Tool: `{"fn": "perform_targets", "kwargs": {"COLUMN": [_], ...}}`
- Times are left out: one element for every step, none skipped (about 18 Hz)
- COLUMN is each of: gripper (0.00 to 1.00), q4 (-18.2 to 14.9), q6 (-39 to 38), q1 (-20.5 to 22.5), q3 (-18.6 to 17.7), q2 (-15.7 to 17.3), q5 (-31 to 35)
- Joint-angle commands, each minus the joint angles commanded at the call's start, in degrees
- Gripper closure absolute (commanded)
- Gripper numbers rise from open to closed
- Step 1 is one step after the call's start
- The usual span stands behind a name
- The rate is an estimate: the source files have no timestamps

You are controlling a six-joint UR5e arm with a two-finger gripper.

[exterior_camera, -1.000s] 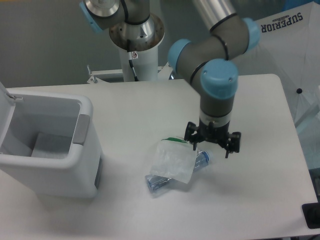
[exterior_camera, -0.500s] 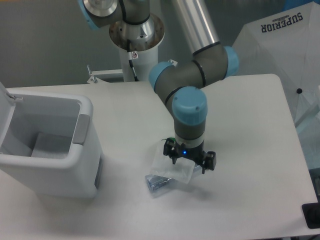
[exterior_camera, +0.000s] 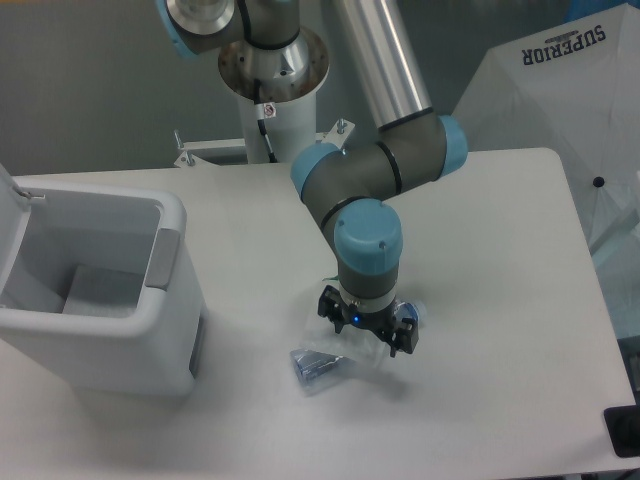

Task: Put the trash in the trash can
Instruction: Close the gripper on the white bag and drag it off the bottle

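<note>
Camera view: gripper (exterior_camera: 362, 331) is low over the pouch (exterior_camera: 340, 343), which lies on the white table (exterior_camera: 500, 300) across the clear bottle (exterior_camera: 312, 364). The wrist hides most of the pouch; the jaws stand wide open. Trash can (exterior_camera: 95, 290) sits at left, well apart, lid up, interior visible. Arm base column (exterior_camera: 270, 110) behind; a white cover printed "SUPERIOR" (exterior_camera: 565, 60) at upper right.
</note>
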Motion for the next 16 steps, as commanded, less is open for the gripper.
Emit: {"fn": "perform_targets", "kwargs": {"gripper": [0.00,0.00,0.00,0.00,0.00,0.00,0.00,0.00,0.00,0.00,0.00,0.00,0.00,0.00,0.00,0.06], "q4": [-1.93,-4.21,-6.41,-8.08,-8.88,-9.15,-9.15,-9.15,-9.15,-9.24,-9.15,-9.24,-9.15,-9.15,-9.15,-9.15], "q6": [-0.09,-0.18,-0.27,-0.27,-0.27,-0.27,-0.27,-0.18,-0.18,-0.09,0.08,0.08,0.08,0.17,0.17,0.09], "q1": [0.00,0.00,0.00,0.09,0.09,0.00,0.00,0.00,-0.09,-0.09,-0.09,-0.09,-0.17,-0.18,-0.18,-0.18], "q3": [0.88,1.84,2.72,3.25,3.35,3.17,2.91,2.73,2.56,2.47,2.21,2.12,1.94,1.77,1.77,1.77], "q2": [-0.35,-0.53,-0.70,-0.88,-0.88,-0.88,-0.88,-0.88,-0.88,-0.88,-0.79,-0.71,-0.62,-0.44,-0.44,-0.35], "q5": [-0.79,-2.10,-3.07,-3.43,-3.43,-3.43,-3.35,-3.34,-3.34,-3.34,-3.26,-3.17,-3.08,-3.17,-3.26,-3.26]}}
